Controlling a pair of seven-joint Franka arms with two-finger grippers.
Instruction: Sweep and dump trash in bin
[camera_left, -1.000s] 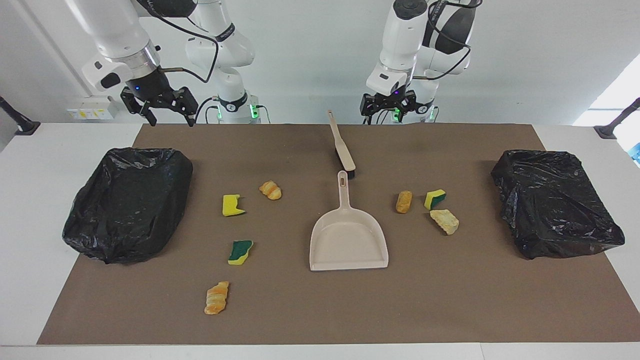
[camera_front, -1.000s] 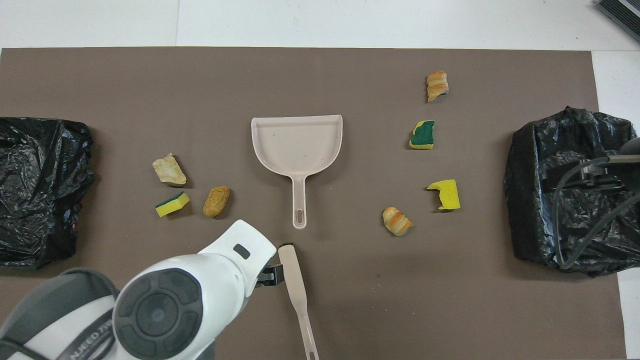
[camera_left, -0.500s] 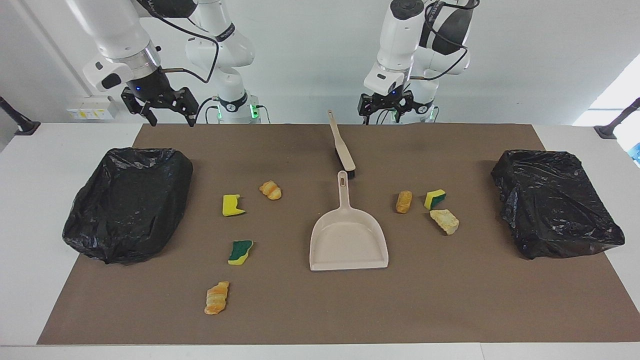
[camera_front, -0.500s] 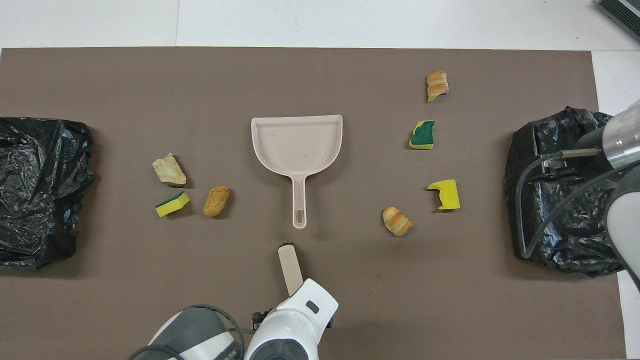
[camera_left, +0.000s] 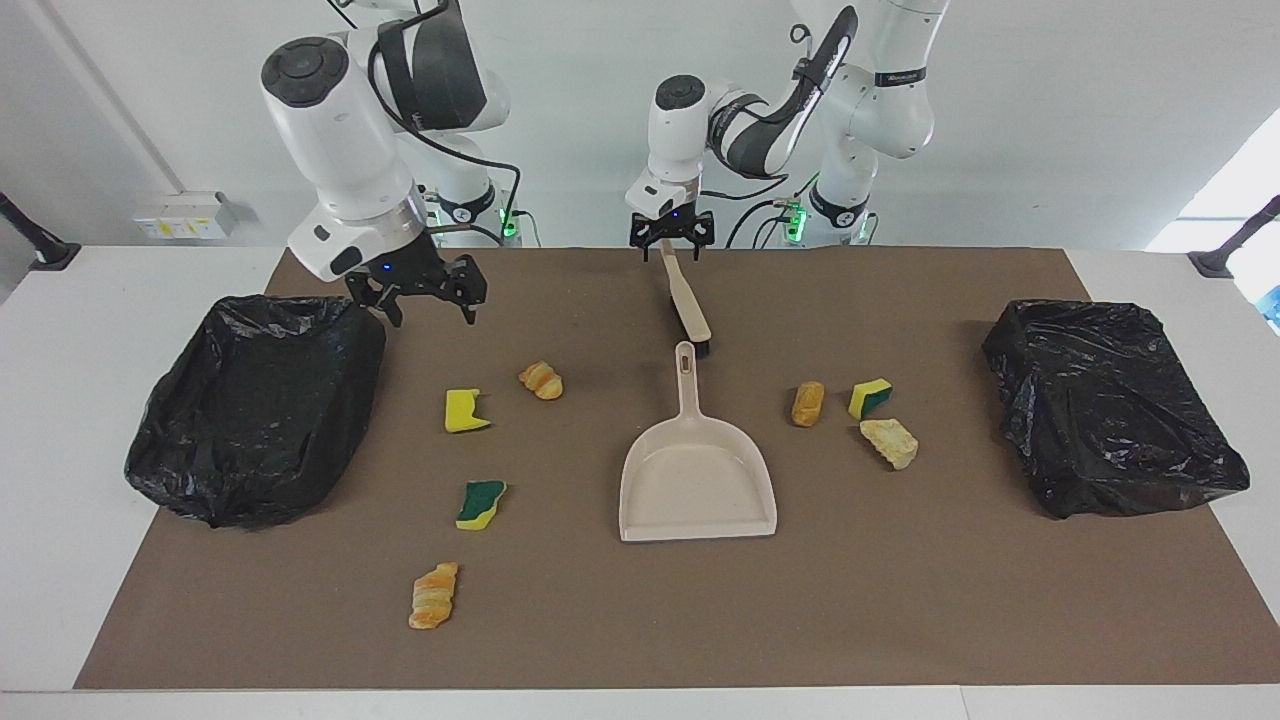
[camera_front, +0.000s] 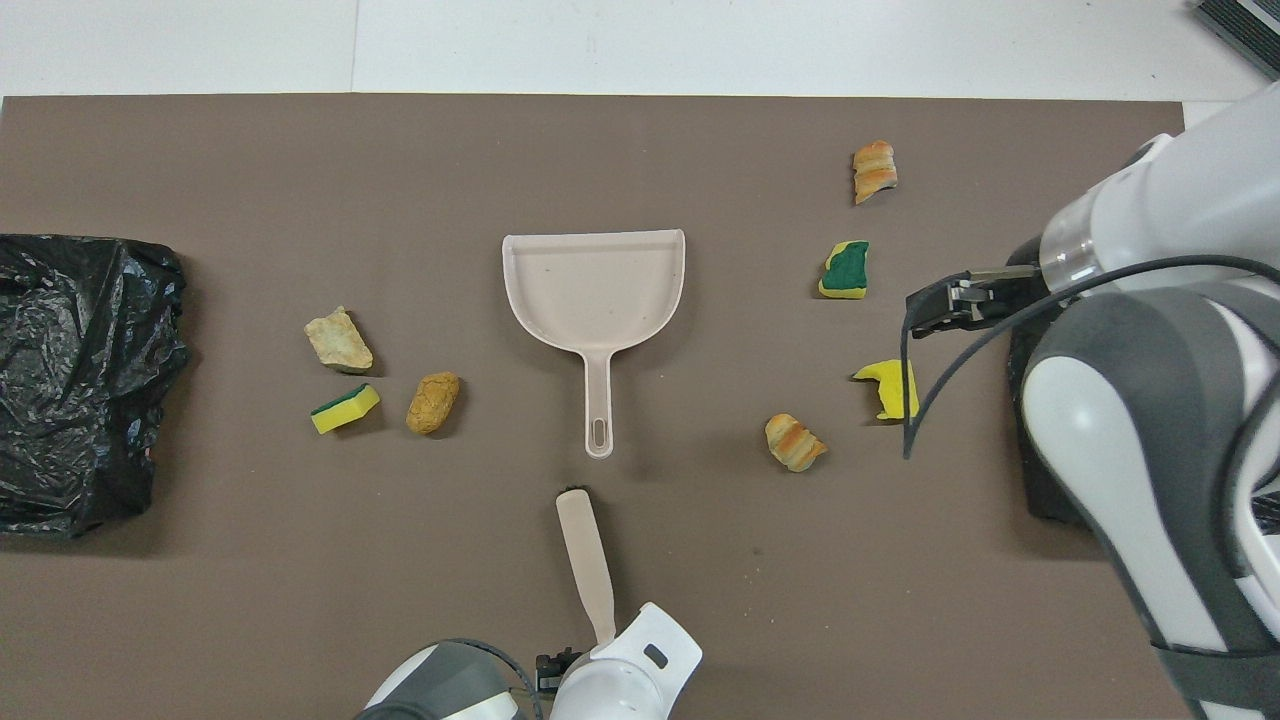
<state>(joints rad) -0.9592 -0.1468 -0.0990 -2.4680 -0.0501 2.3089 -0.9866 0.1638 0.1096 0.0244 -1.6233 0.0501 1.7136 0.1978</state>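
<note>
Seven trash pieces lie loose on the brown mat (camera_left: 900, 600), none in the beige dustpan (camera_left: 697, 485). Clock directions below read on the facing view, dustpan as centre. At 2 o'clock, toward the left arm's end: a brown bread nugget (camera_left: 807, 402), a yellow-green sponge chunk (camera_left: 869, 397), a pale bread chunk (camera_left: 889, 441), close together. At 10 o'clock, toward the right arm's end: a small croissant piece (camera_left: 541, 380) and a yellow sponge piece (camera_left: 464, 410). At 9 o'clock a green-topped sponge (camera_left: 480, 503); at 8 o'clock a striped croissant piece (camera_left: 433, 594), farthest from the robots. Dustpan handle points to 12 o'clock, at the beige brush (camera_left: 683, 296), whose bristle end sits just beside the handle tip. Two black bag-lined bins: one (camera_left: 255, 405) at 9 o'clock, one (camera_left: 1110, 405) at 3 o'clock. Left gripper (camera_left: 672, 243) hangs over the brush's handle end, fingers spread, not visibly clamping it. Right gripper (camera_left: 425, 300) is up over the mat beside the 9 o'clock bin's rim, fingers spread, carrying nothing.
</note>
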